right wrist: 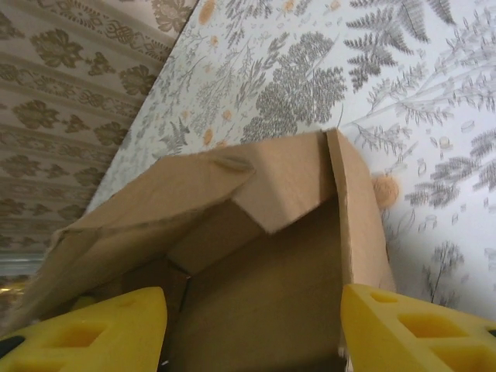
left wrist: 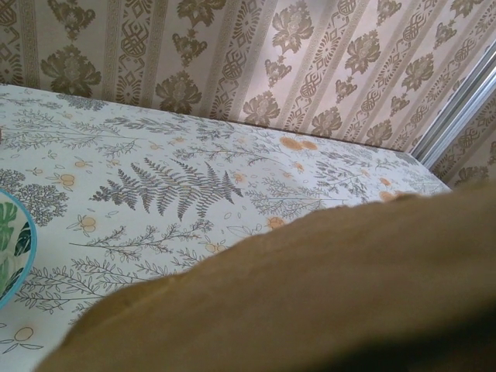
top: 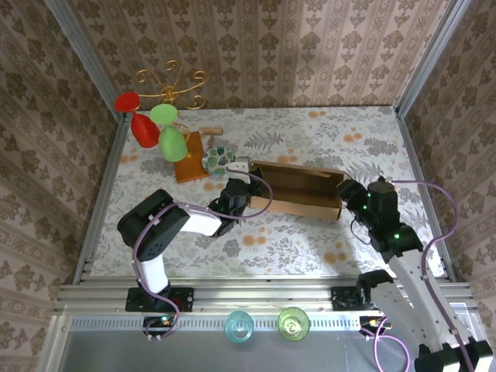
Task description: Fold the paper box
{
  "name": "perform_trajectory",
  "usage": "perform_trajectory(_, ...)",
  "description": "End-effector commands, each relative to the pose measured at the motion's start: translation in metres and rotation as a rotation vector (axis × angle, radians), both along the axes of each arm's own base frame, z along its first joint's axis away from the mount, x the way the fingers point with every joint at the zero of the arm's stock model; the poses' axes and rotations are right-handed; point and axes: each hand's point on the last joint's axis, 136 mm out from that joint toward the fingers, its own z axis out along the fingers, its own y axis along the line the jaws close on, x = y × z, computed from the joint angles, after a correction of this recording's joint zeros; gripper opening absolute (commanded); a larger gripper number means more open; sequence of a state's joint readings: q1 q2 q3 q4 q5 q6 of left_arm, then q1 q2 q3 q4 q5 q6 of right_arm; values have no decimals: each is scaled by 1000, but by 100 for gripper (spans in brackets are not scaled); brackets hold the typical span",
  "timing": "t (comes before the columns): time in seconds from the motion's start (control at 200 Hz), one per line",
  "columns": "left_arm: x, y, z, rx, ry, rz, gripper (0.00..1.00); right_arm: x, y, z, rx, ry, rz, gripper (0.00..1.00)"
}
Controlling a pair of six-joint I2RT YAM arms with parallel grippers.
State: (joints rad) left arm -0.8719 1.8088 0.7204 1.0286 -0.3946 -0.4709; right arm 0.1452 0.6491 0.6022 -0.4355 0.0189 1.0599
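The paper box [top: 298,190] is plain brown cardboard, lying partly folded at mid-table with its walls raised and its top open. My left gripper [top: 239,186] is at the box's left end. In the left wrist view a brown cardboard flap [left wrist: 310,294] lies right over the jaws and hides the fingers, which are shut on it. My right gripper [top: 346,194] is at the box's right end. In the right wrist view it [right wrist: 252,333] stands open. Its yellow fingers [right wrist: 108,329] sit on either side of the box's open end [right wrist: 256,294], where an inner flap [right wrist: 287,186] hangs folded inward.
An orange-brown wooden board [top: 190,157] and a leaf-patterned plate [top: 218,160] lie just left of the box. The plate's edge [left wrist: 12,248] also appears in the left wrist view. A gold stand with red and green glasses [top: 155,116] is at the back left. Two cups [top: 239,327] sit on the near rail.
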Motion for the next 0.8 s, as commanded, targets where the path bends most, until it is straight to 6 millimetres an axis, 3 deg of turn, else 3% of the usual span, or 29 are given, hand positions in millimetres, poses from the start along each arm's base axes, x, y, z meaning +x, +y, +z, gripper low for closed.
perform_trajectory(0.0,-13,6,-61,184,146,-16,0,-23,6,9,168,79,-64,62)
perform_trajectory(0.14,-12,3,-62,183,154,-20,0,-16,18,27,402,49,-153,61)
perform_trajectory(0.22,-13,3,-62,182,156,-19,0,1,30,44,510,0,-186,61)
perform_trajectory(0.415,-13,2,-65,186,168,-17,0,47,64,75,558,-47,-196,60)
perform_trajectory(0.59,-13,4,-67,184,173,-9,0,78,94,59,611,19,-210,55)
perform_trajectory(0.795,-13,1,-64,177,169,-18,0,89,93,37,591,47,-265,38)
